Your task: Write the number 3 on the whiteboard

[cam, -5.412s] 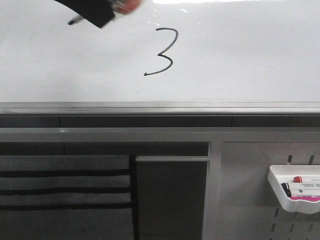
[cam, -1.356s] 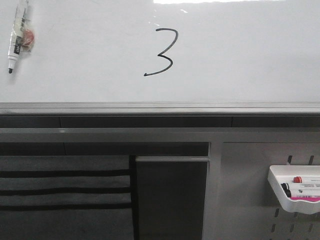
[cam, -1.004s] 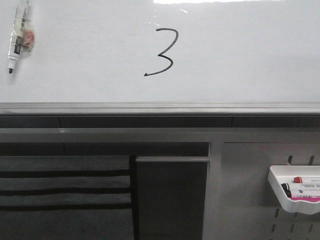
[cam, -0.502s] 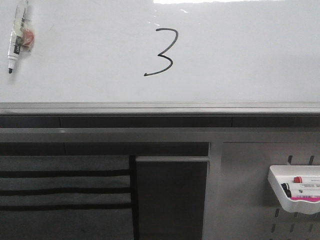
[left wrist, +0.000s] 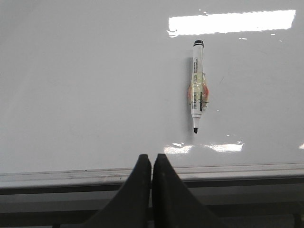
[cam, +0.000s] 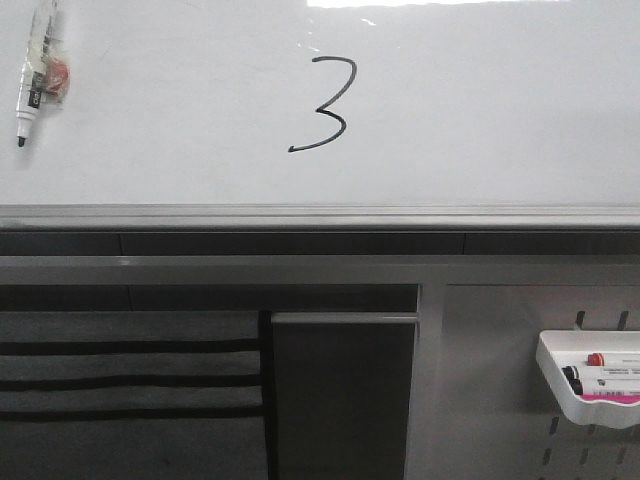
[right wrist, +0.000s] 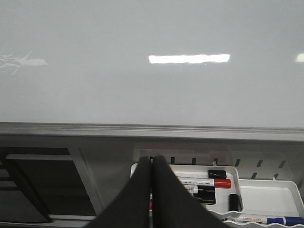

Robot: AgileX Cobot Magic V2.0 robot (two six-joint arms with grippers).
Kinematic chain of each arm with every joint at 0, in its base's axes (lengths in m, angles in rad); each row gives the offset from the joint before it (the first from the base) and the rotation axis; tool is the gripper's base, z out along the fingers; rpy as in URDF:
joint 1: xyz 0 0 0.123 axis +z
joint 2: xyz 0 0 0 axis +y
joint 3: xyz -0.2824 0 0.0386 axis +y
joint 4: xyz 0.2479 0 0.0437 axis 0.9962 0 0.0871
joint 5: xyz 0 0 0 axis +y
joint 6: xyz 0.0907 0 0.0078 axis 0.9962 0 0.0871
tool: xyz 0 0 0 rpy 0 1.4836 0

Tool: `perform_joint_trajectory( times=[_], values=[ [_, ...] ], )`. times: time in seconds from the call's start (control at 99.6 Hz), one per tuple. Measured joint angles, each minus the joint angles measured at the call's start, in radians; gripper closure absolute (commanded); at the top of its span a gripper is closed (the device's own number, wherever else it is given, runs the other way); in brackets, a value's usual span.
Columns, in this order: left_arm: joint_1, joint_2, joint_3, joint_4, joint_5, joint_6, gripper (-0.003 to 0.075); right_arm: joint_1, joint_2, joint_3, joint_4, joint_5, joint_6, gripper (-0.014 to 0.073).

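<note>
Here, front view: number 3 point(cam: 322, 104) sits finished at 12 o'clock on the whiteboard point(cam: 480, 120), marker point(cam: 34, 75) stuck at 10 o'clock. L gripper point(left wrist: 151, 164) and R gripper point(right wrist: 151, 166) both pressed together, empty. I'd judge writing done, so I'd keep both arms back w/o brushing the ink.

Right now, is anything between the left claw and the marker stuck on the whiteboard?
Nothing visible. The shut left claw sits below the black-tipped white marker, with only bare glossy white whiteboard and its grey rail between them.
</note>
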Motion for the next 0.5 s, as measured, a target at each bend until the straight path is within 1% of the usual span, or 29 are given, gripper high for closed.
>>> perform_joint_trajectory(
  times=[0.171,0.281,0.402,0.502],
  values=[
    [0.0,0.0,0.0,0.0,0.0,0.0,0.0741,0.0,-0.001,0.001,0.0,0.0,0.0,0.0662],
    [0.0,0.0,0.0,0.0,0.0,0.0,0.0741,0.0,-0.056,0.036,0.0,-0.025,0.0,0.0662],
    [0.0,0.0,0.0,0.0,0.0,0.0,0.0741,0.0,-0.167,0.151,0.011,-0.136,0.0,0.0662],
    [0.0,0.0,0.0,0.0,0.0,0.0,0.0741,0.0,-0.24,0.292,0.055,-0.291,0.0,0.0662]
  ],
)
